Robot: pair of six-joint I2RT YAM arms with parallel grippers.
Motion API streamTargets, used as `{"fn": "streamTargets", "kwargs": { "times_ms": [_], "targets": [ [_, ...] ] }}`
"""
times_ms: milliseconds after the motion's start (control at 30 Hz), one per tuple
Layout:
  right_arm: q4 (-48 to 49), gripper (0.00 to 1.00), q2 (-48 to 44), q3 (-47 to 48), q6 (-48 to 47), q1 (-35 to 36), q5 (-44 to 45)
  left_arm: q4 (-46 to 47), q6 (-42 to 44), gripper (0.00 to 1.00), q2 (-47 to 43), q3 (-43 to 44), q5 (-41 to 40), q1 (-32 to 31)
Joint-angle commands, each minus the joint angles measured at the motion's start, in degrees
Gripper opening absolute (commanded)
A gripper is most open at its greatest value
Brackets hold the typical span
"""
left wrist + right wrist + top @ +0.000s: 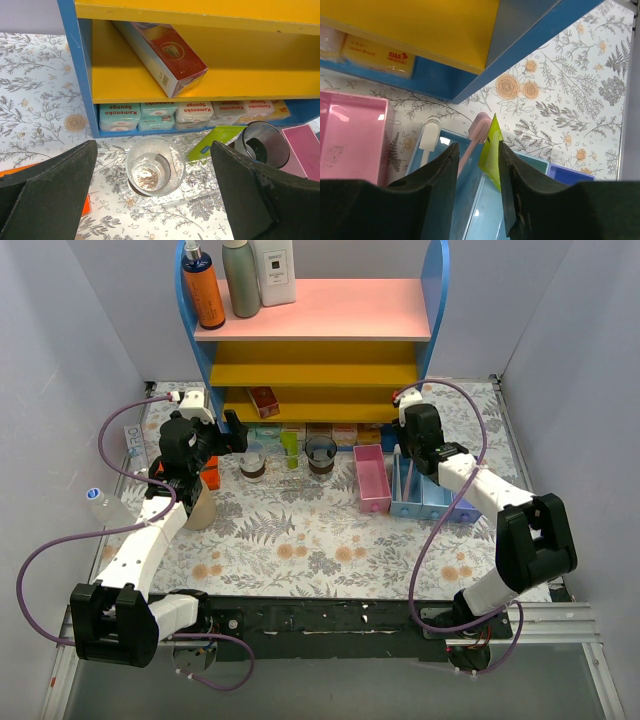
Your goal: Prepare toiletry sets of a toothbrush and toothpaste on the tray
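The clear tray [285, 472] lies in front of the shelf and holds a see-through cup [252, 466], a green toothpaste tube [290, 448] and a dark cup [321, 453]. My left gripper [236, 436] is open wide above the left cup [155, 166], its fingers on either side. The left wrist view also shows the tube [215, 142], the dark cup [262, 143] and the tray [200, 192]. My right gripper [408, 456] hovers over the blue bins [420, 495]. It [478, 146] is open around a green toothpaste tube [491, 150] that touches the right finger. A white toothbrush [427, 140] and a pink one [477, 129] stand in the bin.
A pink bin [372, 478] stands between the tray and the blue bins. The blue and yellow shelf [320, 360] behind holds bottles on top, a red box [167, 57] and sponge packs [150, 112]. A paper cup [200, 505] and an orange item stand left of the tray.
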Motion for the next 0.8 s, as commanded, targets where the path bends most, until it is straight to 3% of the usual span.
{"fn": "streamTargets", "kwargs": {
  "times_ms": [0,467,700,767],
  "targets": [
    [2.39,0.43,2.25,1.67,1.15,0.09,2.52,0.90,0.60,0.98,-1.78,1.08,0.30,-0.29],
    [2.39,0.24,4.28,1.49,1.42,0.09,6.83,0.82,0.51,0.98,-1.34,1.26,0.92,-0.29],
    [0.55,0.01,4.19,2.37,1.94,0.09,8.14,0.82,0.51,0.98,-1.16,1.26,0.92,-0.29],
    [0.37,0.01,3.40,2.28,1.86,0.09,8.50,0.82,0.60,0.98,-1.25,1.17,0.92,-0.29]
  ]
}}
